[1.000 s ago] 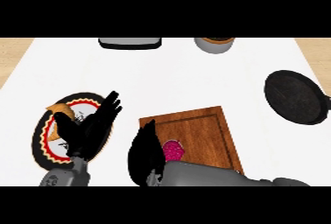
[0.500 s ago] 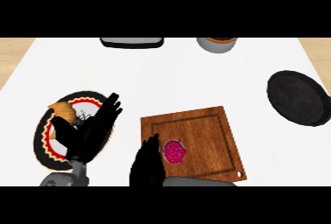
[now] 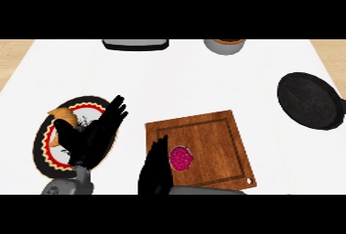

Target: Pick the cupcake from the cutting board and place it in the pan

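Observation:
A cupcake (image 3: 180, 158) with pink-red frosting sits on the wooden cutting board (image 3: 213, 133), near its lower left part. The black pan (image 3: 312, 100) lies at the right edge of the counter, well away from the board. My right hand (image 3: 154, 168) comes in from the bottom edge, fingers straight, just left of the cupcake and over the board's left edge. It holds nothing. My left hand (image 3: 94, 135) rests open, fingers up, above a decorated plate at the left.
A round plate (image 3: 46, 151) with a red and black rim and a piece of bread (image 3: 62, 113) lies under the left hand. A dark tray (image 3: 135, 44) and a grey pot (image 3: 224, 45) stand at the counter's far edge.
My right arm no longer covers the board's lower part, so board and cupcake show in full. My right hand has drawn lower toward the bottom edge, now beside the cupcake. The left hand is unchanged.

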Robot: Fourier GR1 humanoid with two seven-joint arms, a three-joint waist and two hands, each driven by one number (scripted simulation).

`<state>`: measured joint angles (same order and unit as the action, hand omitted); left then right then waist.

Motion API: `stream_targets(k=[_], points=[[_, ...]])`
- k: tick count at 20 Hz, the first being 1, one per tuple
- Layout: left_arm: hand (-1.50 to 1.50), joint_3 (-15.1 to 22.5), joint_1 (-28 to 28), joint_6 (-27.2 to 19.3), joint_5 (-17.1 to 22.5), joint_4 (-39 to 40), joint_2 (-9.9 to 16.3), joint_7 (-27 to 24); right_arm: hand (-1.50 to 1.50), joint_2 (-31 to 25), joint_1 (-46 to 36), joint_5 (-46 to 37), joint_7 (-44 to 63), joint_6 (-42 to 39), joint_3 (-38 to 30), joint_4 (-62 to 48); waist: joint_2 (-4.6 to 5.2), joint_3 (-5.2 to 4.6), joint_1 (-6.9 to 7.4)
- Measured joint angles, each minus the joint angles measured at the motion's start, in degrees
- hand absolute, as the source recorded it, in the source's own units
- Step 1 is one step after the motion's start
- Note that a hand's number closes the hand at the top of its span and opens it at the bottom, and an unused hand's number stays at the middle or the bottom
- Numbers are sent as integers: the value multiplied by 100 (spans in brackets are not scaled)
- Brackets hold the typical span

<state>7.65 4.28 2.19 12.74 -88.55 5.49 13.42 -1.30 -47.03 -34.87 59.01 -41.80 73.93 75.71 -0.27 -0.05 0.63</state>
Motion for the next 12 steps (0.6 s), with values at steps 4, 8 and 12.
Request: stream_targets(k=[4, 8, 12], points=[[0, -13, -94, 42, 6, -131, 30, 19, -150, 21, 63, -236, -83, -84, -79, -148, 9, 2, 2], [0, -75, -49, 29, -2, -80, 14, 38, -150, 37, 247, -589, -196, -192, -160, -223, 15, 3, -31], [0, -79, -56, 27, -19, -93, -33, 35, 150, 41, 327, -966, -356, -282, -290, -384, 20, 4, -33]])
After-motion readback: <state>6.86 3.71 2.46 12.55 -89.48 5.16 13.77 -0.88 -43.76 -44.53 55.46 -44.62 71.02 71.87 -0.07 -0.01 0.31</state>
